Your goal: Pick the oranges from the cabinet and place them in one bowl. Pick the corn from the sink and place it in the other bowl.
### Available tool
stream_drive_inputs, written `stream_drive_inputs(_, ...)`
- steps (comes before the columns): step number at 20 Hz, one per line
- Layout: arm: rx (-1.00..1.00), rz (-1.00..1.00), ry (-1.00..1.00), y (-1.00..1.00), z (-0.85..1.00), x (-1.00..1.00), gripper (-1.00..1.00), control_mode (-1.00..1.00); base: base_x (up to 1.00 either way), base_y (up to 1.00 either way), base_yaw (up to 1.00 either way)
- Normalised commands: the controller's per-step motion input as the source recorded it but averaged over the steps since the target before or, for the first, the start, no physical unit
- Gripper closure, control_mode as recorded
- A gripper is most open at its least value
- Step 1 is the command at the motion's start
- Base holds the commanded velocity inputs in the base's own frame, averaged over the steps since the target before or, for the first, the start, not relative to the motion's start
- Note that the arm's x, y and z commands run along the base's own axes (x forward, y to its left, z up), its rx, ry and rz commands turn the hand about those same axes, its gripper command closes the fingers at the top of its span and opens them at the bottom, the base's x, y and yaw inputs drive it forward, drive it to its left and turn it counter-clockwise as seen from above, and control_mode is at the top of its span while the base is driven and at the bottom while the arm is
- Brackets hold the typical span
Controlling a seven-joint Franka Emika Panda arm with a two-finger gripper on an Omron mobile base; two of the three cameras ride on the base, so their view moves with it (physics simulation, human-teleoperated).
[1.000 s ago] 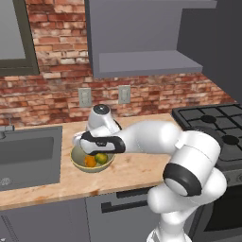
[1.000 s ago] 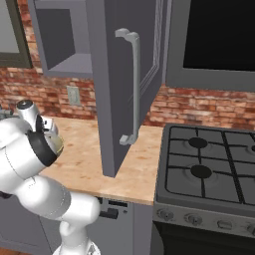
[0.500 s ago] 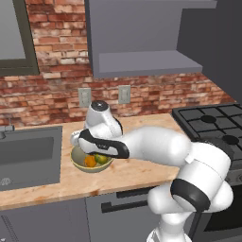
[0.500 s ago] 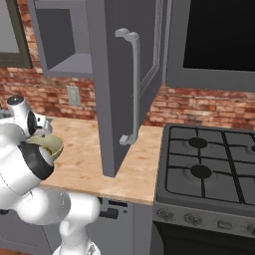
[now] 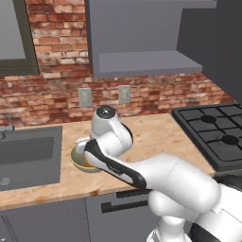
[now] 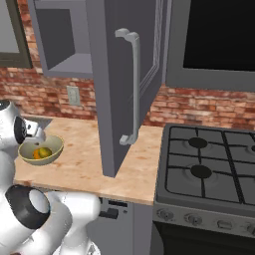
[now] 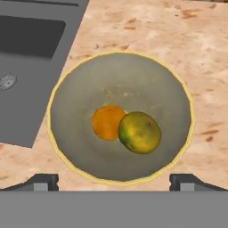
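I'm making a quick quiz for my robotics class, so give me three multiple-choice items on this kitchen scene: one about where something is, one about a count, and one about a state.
1. Where do the oranges lie?
A. In the bowl on the counter
B. On the stove
C. On the cabinet shelf

2. How many fruits are in that bowl?
A. One
B. Two
C. Four

3. What state is the end effector in?
A. Shut on an orange
B. Shut and empty
C. Open, holding nothing

Answers:
1. A: the hand view shows both fruits resting inside the bowl, beside the sink.
2. B: one bright orange fruit and one yellow-green one, touching.
3. C: its fingertips stand wide apart at either side of the bowl's near rim, with nothing between them.
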Motion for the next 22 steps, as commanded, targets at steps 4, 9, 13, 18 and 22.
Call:
stream_drive_inputs(4, 0.01, -0.24, 0.00, -0.80, 0.08, -0.34, -1.00, -1.00, 0.00, 0.00, 0.00)
stream_drive_inputs(9, 0.04, -0.24, 0.03, -0.99, 0.03, -0.27, -1.00, -1.00, 0.00, 0.00, 0.00)
stream_drive_inputs(13, 0.01, -0.16, 0.05, -1.00, 0.20, -0.02, -1.00, -1.00, 0.00, 0.00, 0.00)
stream_drive_inputs(18, 0.03, -0.03, 0.10, -0.94, 0.40, 0.02, -1.00, -1.00, 0.00, 0.00, 0.00)
stream_drive_inputs(22, 0.00, 0.03, 0.12, -0.65, 0.58, -0.17, -1.00, -1.00, 0.00, 0.00, 0.00)
